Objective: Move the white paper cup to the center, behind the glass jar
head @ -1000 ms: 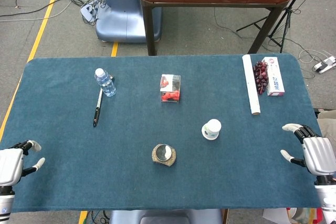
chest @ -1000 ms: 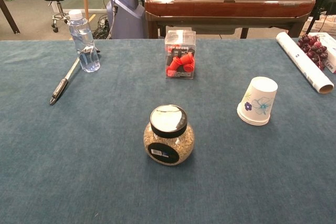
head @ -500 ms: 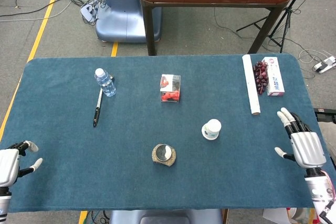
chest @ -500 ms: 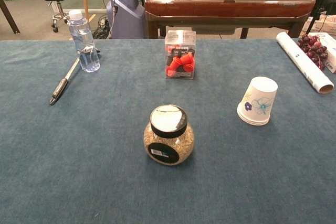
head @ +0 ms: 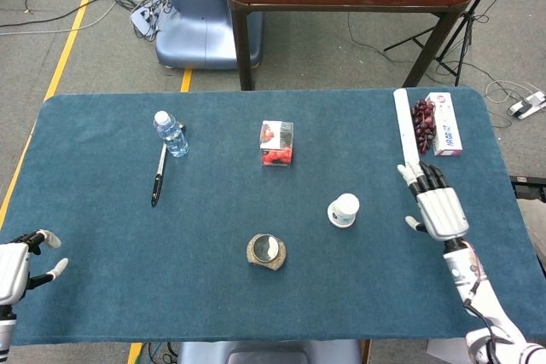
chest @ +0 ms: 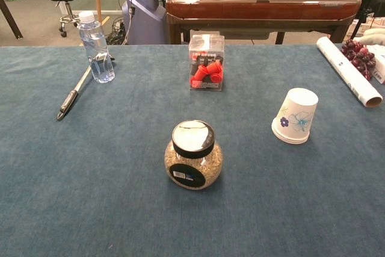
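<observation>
One paper cup [chest: 295, 116] matters here: it stands upside down on the blue table [head: 102, 236], to the right of the glass jar [chest: 193, 154] and a little further back, not yet behind it. The spot you want, between the jar and the clear box of red pieces [chest: 206, 62], is bare cloth.

Over the last second your right hand [head: 437, 207] has come in from the table's right edge and now hovers near the cup's right side, fingers spread and pointing away from you, holding nothing. It does not touch the cup. That looks like the start of the reach, so the cup has not moved and the whole carry is still ahead. Your left hand [head: 15, 267] has barely shifted at the near left corner; it holds nothing, fingers loosely apart.

From the chest camera the right hand shows at most as a pale sliver at the right edge, so you cannot judge its height over the table there. The left hand is cut off by the frame in the head view. Beyond the right hand lie a paper roll [head: 408, 136], grapes [head: 422, 123] and a small carton [head: 445, 124]; a water bottle [chest: 95, 47] and pen [chest: 73, 94] sit far left.
</observation>
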{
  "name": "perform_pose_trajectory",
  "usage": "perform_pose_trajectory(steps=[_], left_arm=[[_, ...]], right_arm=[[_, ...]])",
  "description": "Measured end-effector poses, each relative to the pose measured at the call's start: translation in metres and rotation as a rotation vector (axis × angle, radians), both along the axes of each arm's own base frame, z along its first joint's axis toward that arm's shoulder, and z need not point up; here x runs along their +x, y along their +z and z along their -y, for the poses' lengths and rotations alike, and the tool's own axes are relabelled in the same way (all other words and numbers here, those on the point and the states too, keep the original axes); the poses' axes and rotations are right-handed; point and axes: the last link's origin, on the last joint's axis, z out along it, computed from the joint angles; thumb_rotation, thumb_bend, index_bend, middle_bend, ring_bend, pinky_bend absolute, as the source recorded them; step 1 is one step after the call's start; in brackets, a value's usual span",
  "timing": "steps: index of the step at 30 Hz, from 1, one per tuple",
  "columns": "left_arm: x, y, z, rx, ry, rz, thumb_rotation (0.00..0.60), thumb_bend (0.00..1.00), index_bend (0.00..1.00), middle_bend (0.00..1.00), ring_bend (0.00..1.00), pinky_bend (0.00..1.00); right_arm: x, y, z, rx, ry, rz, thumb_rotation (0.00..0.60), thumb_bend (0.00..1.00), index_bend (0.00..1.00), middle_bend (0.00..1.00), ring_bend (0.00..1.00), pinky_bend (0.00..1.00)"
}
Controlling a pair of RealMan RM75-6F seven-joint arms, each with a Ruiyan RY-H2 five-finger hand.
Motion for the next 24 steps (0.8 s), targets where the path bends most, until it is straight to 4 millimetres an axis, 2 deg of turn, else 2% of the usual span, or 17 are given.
perform_pose_trajectory(steps=[7,16,24], left_arm=[[-0.002,0.001,0.000,-0.008,0.017,0.002,0.600,0.22,0.54,0.52,0.56,0.69],[-0.002,0.004,0.001,-0.004,0.029,0.010,0.600,0.22,0.54,0.52,0.56,0.69],[-0.004,0.009,0.002,0.006,0.041,0.014,0.600,0.22,0.54,0.52,0.56,0.69]], right_arm=[[0.020,-0.031,0.021,0.061,0.037,-0.019,0.600,0.00,0.00,0.00,0.00,0.11],[0.049,-0.058,0.037,0.102,0.089,-0.064,0.600,0.00,0.00,0.00,0.00,0.10],[0.064,-0.077,0.045,0.116,0.103,-0.081,0.600,0.00,0.00,0.00,0.00,0.10]])
